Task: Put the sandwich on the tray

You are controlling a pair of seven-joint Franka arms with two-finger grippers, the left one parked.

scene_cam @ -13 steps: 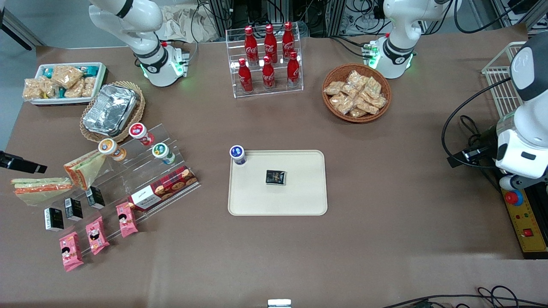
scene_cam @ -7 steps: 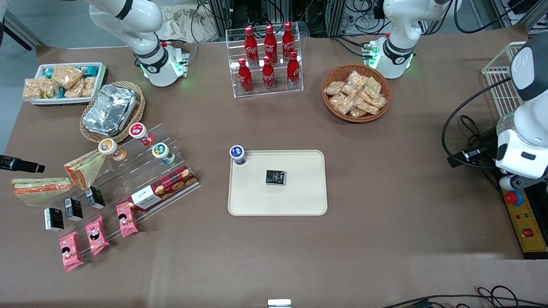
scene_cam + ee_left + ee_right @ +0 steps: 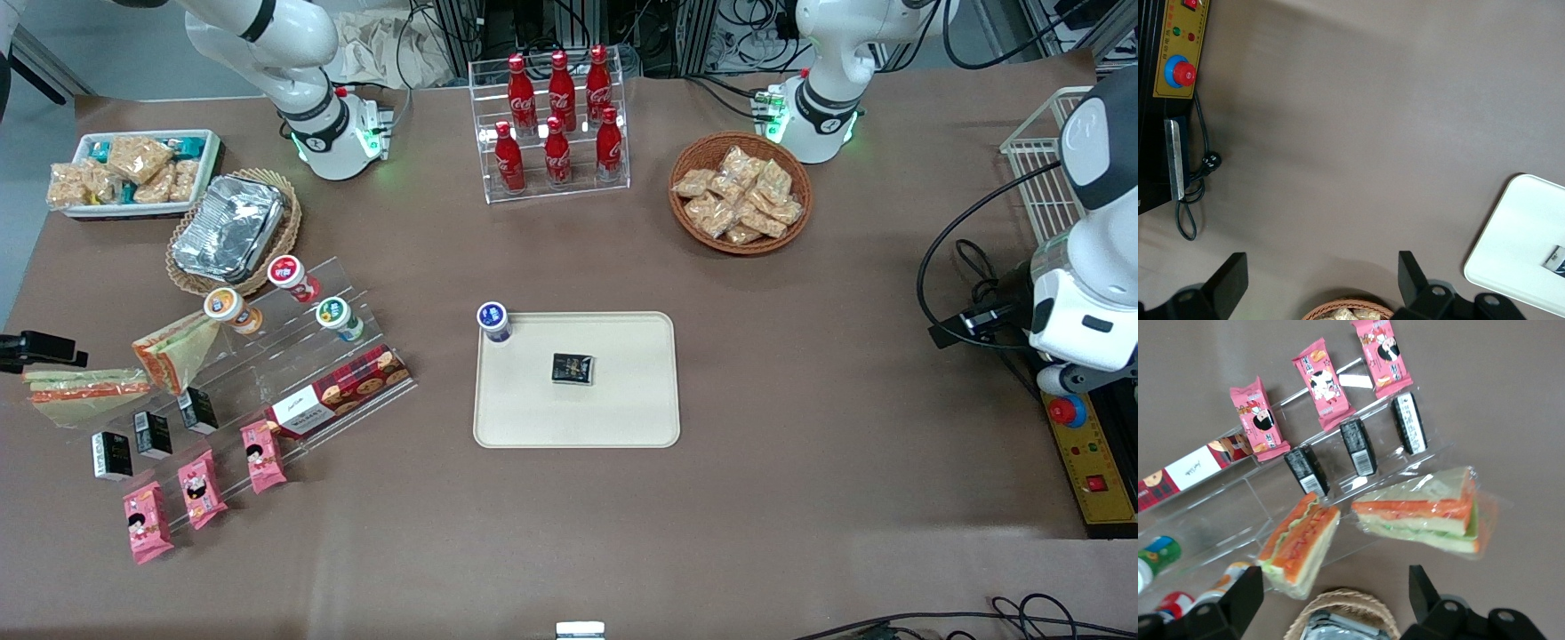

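A wrapped wedge sandwich [image 3: 82, 389] [image 3: 1421, 517] lies flat on the table at the working arm's end. A second, near-identical one [image 3: 173, 348] [image 3: 1298, 543] leans against the acrylic rack [image 3: 267, 391] beside it. My gripper [image 3: 40, 349] [image 3: 1333, 593] hovers at the table's edge well above the flat sandwich, open, with nothing between its fingers. The cream tray [image 3: 622, 418] [image 3: 1518, 233] lies mid-table, toward the parked arm from both sandwiches. It carries a small dark pack [image 3: 573, 368] and a blue-lidded cup [image 3: 494, 322] at one corner.
The rack holds black packs [image 3: 153, 434], pink snack packs [image 3: 197, 489], a biscuit box [image 3: 342, 391] and lidded cups [image 3: 286, 274]. A foil container in a wicker basket [image 3: 229, 227], a white snack bin [image 3: 133, 169], a cola rack [image 3: 556, 124] and a snack basket [image 3: 740, 194] stand farther from the camera.
My gripper has shifted slightly toward the table's edge and nearer the camera, closing on the flat sandwich. Nothing else has moved.
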